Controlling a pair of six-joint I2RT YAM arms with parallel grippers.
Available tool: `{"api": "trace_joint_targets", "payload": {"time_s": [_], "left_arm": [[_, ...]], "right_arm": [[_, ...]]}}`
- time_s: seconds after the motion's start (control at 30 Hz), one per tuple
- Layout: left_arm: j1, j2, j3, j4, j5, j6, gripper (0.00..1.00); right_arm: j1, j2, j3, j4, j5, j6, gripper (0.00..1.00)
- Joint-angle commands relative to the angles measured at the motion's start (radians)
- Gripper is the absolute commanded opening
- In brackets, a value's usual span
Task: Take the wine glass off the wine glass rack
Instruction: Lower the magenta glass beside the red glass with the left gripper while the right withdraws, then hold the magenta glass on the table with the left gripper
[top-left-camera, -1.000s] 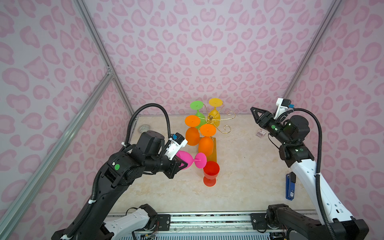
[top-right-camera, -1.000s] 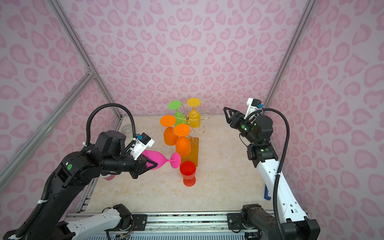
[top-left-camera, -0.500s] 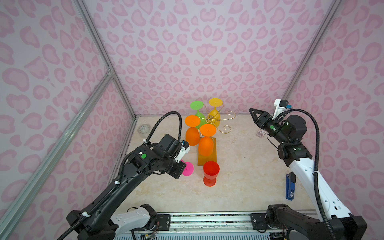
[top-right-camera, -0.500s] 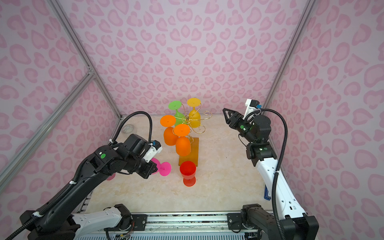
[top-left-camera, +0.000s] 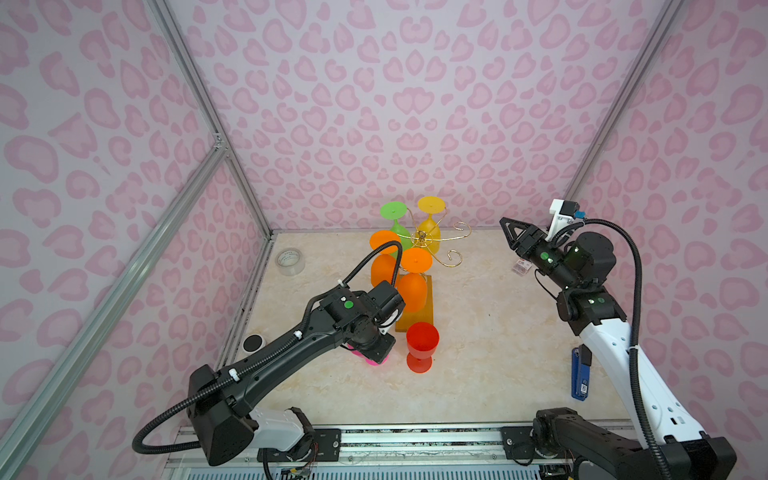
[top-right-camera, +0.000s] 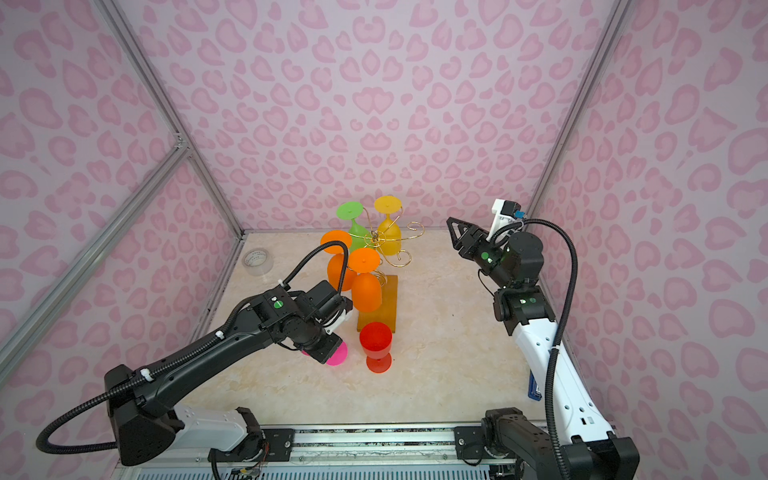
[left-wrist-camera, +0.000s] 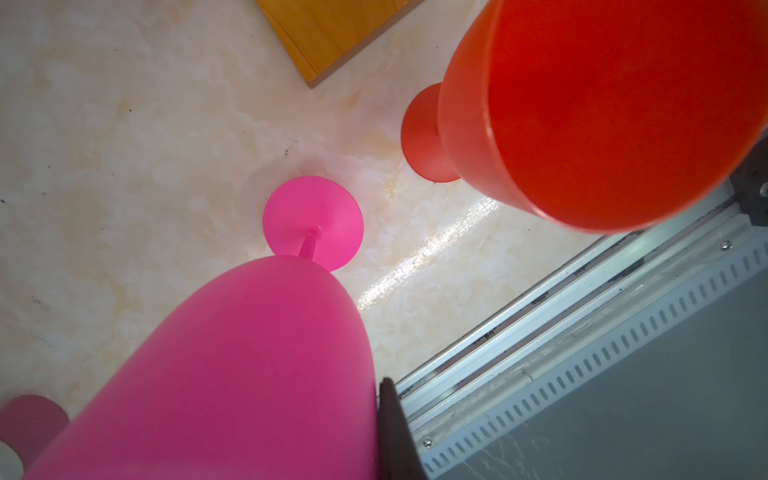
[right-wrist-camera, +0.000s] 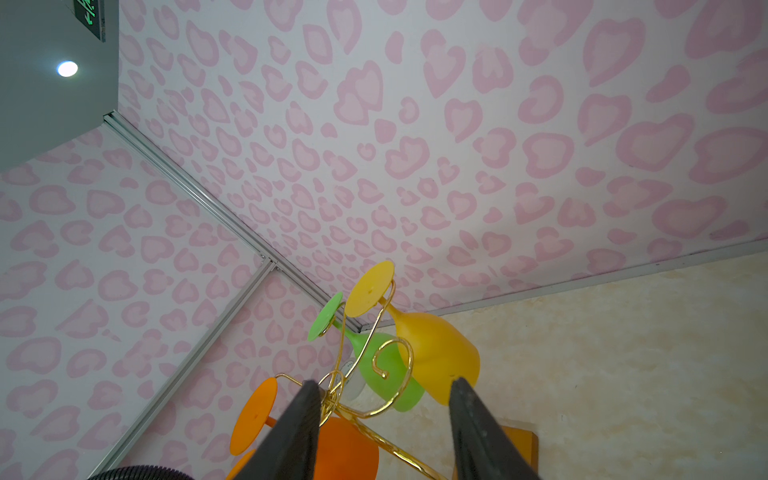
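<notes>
Since a second ago: left gripper (top-right-camera: 325, 351) has moved nearer and lower, turning the translucent pink plastic wine glass (left-wrist-camera: 249, 374) from sideways to upright. Its fingers are clamped on the bowl, with the foot low over the cream marbled tabletop (top-left-camera: 478, 353), just left of the red plastic wine glass (top-left-camera: 420, 340). Right gripper (top-left-camera: 503, 222) barely shifted, fingers half spread, holding nothing. Six glasses: one pink, one red standing, four hanging inverted on the gold wire rack with amber wooden base (top-left-camera: 422, 311), far centre: two orange glasses (top-left-camera: 413, 291), one green glass (top-left-camera: 392, 210), one yellow glass (top-left-camera: 431, 204).

Pink wine glass (left-wrist-camera: 257, 365), sideways before, now upright, foot seemingly on the table (left-wrist-camera: 124, 166).
</notes>
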Motion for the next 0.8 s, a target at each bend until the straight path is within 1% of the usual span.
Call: {"api": "trace_joint_targets", "payload": {"time_s": [0.0, 0.27, 0.47, 0.77], "left_arm": [[-0.010, 0.028, 0.002, 0.009, -0.035, -0.010, 0.03], [-0.019, 0.060, -0.018, 0.026, -0.030, -0.021, 0.05], [-0.019, 0.067, -0.035, 0.037, -0.019, -0.025, 0.09], [-0.020, 0.071, -0.018, 0.020, -0.021, -0.026, 0.22]], "right_arm": [[-0.003, -0.005, -0.007, -0.005, 0.011, -0.014, 0.51], [-0.008, -0.009, -0.013, -0.003, 0.007, -0.011, 0.51], [-0.012, -0.002, -0.016, 0.007, 0.001, -0.002, 0.51], [-0.014, 0.003, -0.016, 0.014, -0.003, 0.003, 0.51]]}}
